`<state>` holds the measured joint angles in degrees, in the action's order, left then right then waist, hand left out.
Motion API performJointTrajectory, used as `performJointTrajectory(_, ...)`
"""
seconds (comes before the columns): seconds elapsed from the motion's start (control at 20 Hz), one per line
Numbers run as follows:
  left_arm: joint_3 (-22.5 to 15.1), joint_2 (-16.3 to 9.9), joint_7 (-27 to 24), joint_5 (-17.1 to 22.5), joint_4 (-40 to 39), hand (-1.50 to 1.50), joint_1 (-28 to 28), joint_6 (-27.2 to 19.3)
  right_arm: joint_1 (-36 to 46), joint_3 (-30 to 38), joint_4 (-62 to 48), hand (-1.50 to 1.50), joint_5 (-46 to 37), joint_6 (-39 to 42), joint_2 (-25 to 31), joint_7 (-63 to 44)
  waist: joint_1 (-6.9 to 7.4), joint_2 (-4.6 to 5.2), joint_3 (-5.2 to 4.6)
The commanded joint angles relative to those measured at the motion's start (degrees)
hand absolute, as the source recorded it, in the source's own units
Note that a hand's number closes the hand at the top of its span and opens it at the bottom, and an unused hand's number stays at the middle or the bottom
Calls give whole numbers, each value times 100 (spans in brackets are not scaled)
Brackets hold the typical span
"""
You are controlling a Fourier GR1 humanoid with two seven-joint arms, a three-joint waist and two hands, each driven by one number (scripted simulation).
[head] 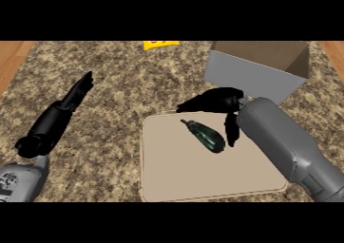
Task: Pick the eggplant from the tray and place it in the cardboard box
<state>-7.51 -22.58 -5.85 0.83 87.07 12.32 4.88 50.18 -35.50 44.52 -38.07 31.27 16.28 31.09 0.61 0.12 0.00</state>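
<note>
A dark green eggplant [205,135] lies on the beige tray [189,175], near the tray's upper right part, its stem end pointing up-left. My right hand [218,100] hovers just above and right of it, open, with its fingers reaching left over the tray's far edge and its thumb [232,130] hanging down beside the eggplant. The cardboard box [262,66] stands open-topped at the back right, close behind that hand. At the left, my left hand [78,92] is open, fingers straight and pointing away, far from the tray.
The counter top is speckled brown stone with wooden strips at the left and right edges. A yellow object [159,44] shows partly at the far edge, left of the box.
</note>
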Motion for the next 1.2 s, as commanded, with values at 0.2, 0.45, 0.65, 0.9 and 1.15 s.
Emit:
performJointTrajectory(0.2, 335, 56, -12, -67, -198, 0, 182, 258, -357, -5, -120, -150, -483, 100, -182, 489, -45, -5, -1)
performJointTrajectory(0.45, -7, 535, -33, -590, -72, 0, -49, -107, -332, 122, -294, -150, -750, -84, -370, 293, -42, -9, 0)
performJointTrajectory(0.65, 195, 448, 166, -402, 1, 0, 144, 302, -182, 308, -1062, -150, -1124, -547, -534, 662, -10, 4, 1)
performJointTrajectory(0.9, 415, 342, 186, -349, 308, 0, -162, 441, -365, 403, -1289, -150, -1297, -657, -666, 759, 2, 1, 1)
performJointTrajectory(1.15, 291, 550, 186, -489, 152, 0, -53, 391, -364, 304, -1191, 150, -1421, -785, -976, 1010, -9, -3, 1)
